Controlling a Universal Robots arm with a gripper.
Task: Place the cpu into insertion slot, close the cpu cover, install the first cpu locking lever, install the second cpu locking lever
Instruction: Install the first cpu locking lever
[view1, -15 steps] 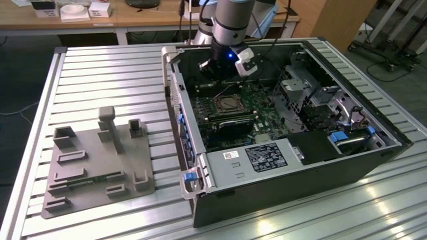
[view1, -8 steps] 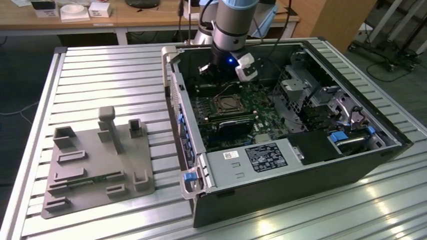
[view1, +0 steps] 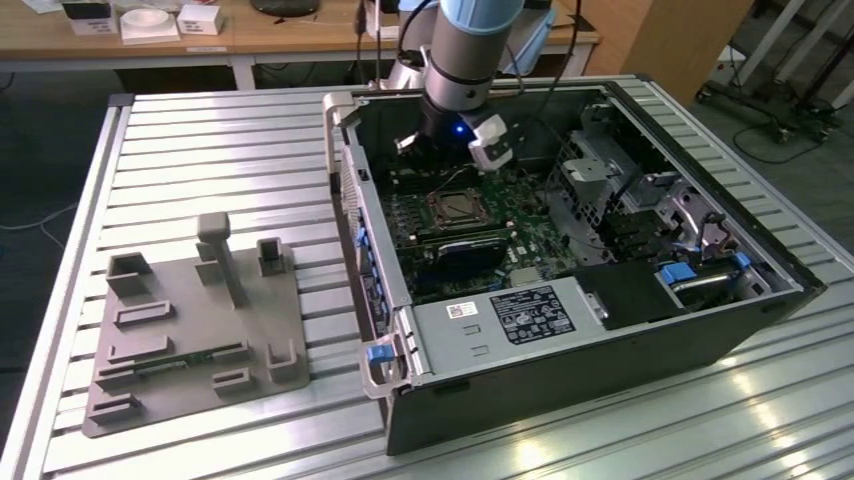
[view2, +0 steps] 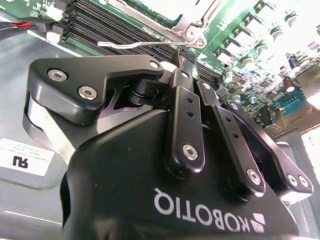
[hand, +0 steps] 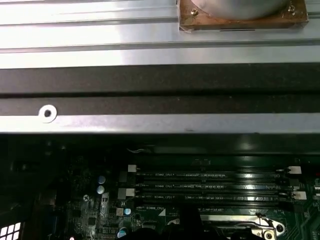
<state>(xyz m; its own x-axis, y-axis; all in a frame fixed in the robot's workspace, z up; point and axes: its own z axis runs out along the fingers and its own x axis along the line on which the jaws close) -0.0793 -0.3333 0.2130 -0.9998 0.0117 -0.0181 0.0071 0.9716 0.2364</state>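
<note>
Presently, slatted metal table (view1: 214, 150) and wooden desk (view1: 267, 35) are noted; one computer case (view1: 561, 385), one grey fixture (view1: 187, 330); gripper (view2: 192, 70) closed, empty, near insertion slot (view1: 461, 205).

**Slatted aluminium table** (view1: 214, 150). Its ribs run across from the exterior view's left to its right, and a plain metal rail borders them on the left side. Two items lie directly on the ribs.

- **(a) Black computer case** (view1: 574, 385). It lies on its side with the open face upward, on the exterior view's right half of the table. A blue latch (view1: 379, 352) sits at its near corner.
- **(b) Grey fixture plate** (view1: 200, 340). It lies flat at the exterior view's left, apart from the case. It carries an upright post (view1: 220, 250) and shallow rectangular pockets (view1: 140, 315).

In the first wrist view, the ribbed table surface (hand: 100, 30) runs just beside the case's dark wall (hand: 150, 85).
</note>
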